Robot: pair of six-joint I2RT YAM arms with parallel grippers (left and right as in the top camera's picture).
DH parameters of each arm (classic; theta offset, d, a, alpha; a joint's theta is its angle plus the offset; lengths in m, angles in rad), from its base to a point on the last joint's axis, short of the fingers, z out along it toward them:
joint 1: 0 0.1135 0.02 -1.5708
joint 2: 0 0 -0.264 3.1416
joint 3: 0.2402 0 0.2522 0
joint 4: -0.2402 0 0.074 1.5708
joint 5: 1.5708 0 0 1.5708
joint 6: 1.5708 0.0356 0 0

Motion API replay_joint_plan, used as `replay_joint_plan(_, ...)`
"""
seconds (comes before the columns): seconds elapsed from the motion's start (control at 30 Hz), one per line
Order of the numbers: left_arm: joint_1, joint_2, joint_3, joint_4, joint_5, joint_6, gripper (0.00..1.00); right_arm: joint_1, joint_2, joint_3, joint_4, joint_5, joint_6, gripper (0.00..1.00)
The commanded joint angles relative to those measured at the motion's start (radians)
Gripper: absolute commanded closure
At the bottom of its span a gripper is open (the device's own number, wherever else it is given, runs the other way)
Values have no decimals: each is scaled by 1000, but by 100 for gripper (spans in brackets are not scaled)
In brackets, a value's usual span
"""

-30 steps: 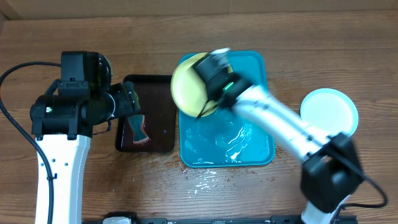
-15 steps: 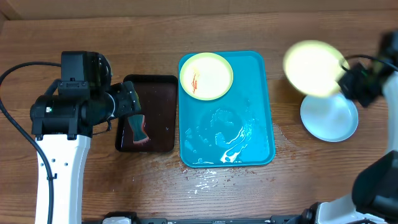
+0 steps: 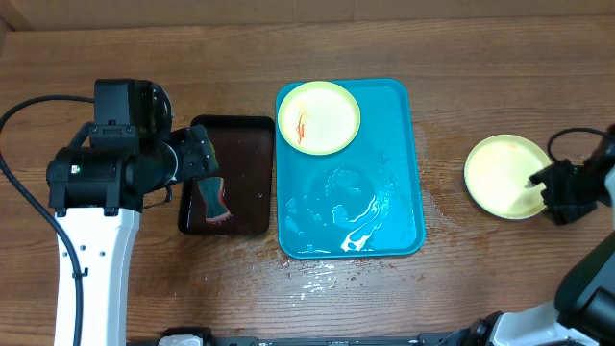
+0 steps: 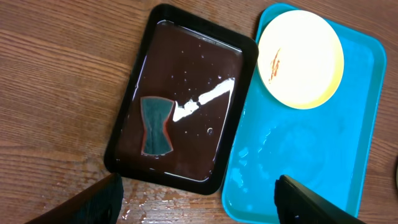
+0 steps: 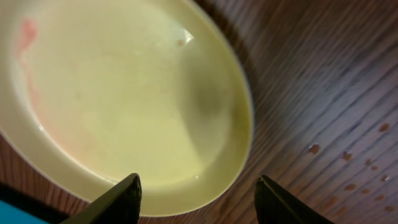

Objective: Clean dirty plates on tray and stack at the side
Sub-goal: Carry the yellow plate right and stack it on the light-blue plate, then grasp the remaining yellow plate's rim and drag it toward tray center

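The turquoise tray [image 3: 384,173] [image 4: 311,155] lies mid-table, wet, with one sauce-smeared plate [image 3: 319,117] [image 4: 300,57] in its far left corner. A second plate [image 3: 506,176] [image 5: 124,99], with a faint pink smear, rests on the table to the right of the tray. My right gripper [image 3: 550,185] [image 5: 196,199] is open at that plate's right rim, and its fingers straddle the edge without squeezing it. My left gripper [image 3: 200,161] [image 4: 199,208] hangs open above the dark tray, holding nothing.
A small dark tray [image 3: 245,144] [image 4: 186,50] of water sits left of the turquoise one, with a sponge [image 3: 213,199] [image 4: 157,124] lying in it. Water is splashed on the wood [image 3: 317,274] in front of the trays. A black cable [image 3: 19,173] loops at the far left.
The right arm carried a plate from the tray to the right side, set it down on the pale plate there, and opened its jaws. The left arm has not moved.
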Motion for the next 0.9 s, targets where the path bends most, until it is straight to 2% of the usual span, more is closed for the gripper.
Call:
replay_joint_plan(0.0, 1, -19, 19, 3, -7, 22, 21, 111, -134, 74, 3, -20, -79, 40)
replay_joint_plan(0.23, 1, -17, 19, 4, -7, 22, 21, 497, -258, 121, 117, -53, -225, 43)
replay_joint_plan(0.33, 1, -17, 19, 3, -7, 23, 20, 664, -235, 117, 214, -46, -264, 41)
replay_joint_plan(0.47, 1, -17, 19, 4, -7, 23, 21, 833, -143, 117, 352, 102, -277, 36)
replay_joint_plan(0.63, 0, -17, 19, 4, -7, 23, 20, 917, 52, 128, 508, 167, -277, 38)
replay_joint_plan(0.87, 0, -17, 19, 5, -7, 22, 20, 917, 380, 335, 509, 173, -277, 40)
